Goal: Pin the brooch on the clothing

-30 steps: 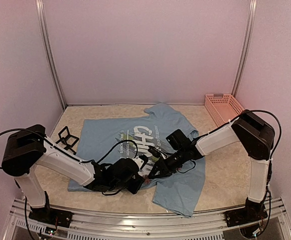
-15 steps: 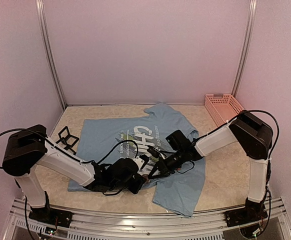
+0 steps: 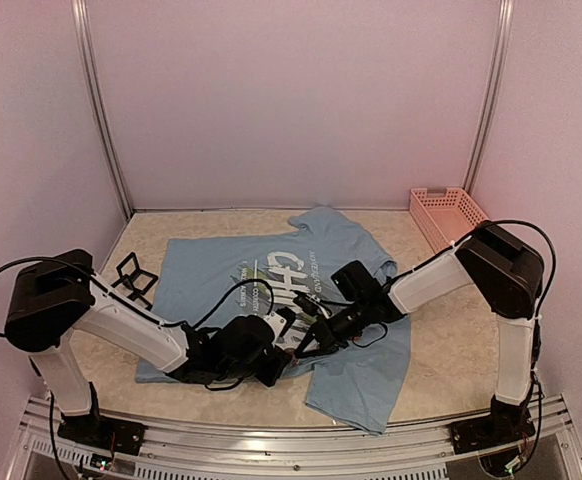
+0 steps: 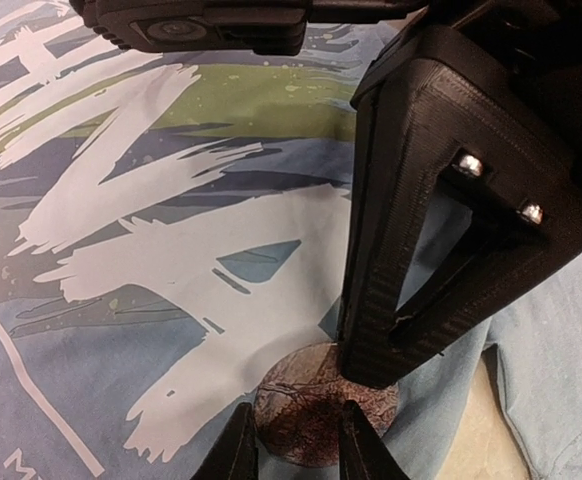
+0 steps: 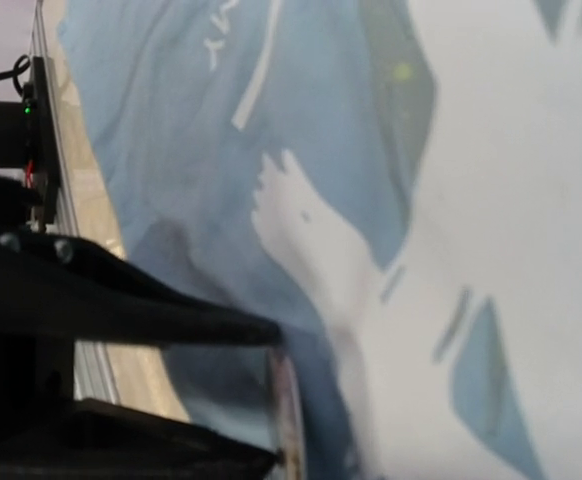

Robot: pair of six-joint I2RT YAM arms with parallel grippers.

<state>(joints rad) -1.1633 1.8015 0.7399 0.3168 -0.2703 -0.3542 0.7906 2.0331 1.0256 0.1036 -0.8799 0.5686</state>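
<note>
Left claw [image 4: 296, 452], right claw [image 3: 307, 338] touch one brooch [image 4: 316, 408] on one T-shirt [image 3: 196, 270].

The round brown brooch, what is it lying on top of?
The brooch lies on the T-shirt, at the edge of its white print. The cloth right beneath it is hidden, and a black finger of the right arm covers its top edge.

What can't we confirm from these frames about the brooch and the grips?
- Pin and clasp: the left wrist view shows only the brooch face; the right gripper's finger covers its edge, and the left gripper's fingertips overlap its lower part.
- Pinned through the T-shirt or not: cannot tell.
- Top external: brooch too small, buried between left gripper and right gripper.
- Right wrist: blurred; grip unclear.
</note>
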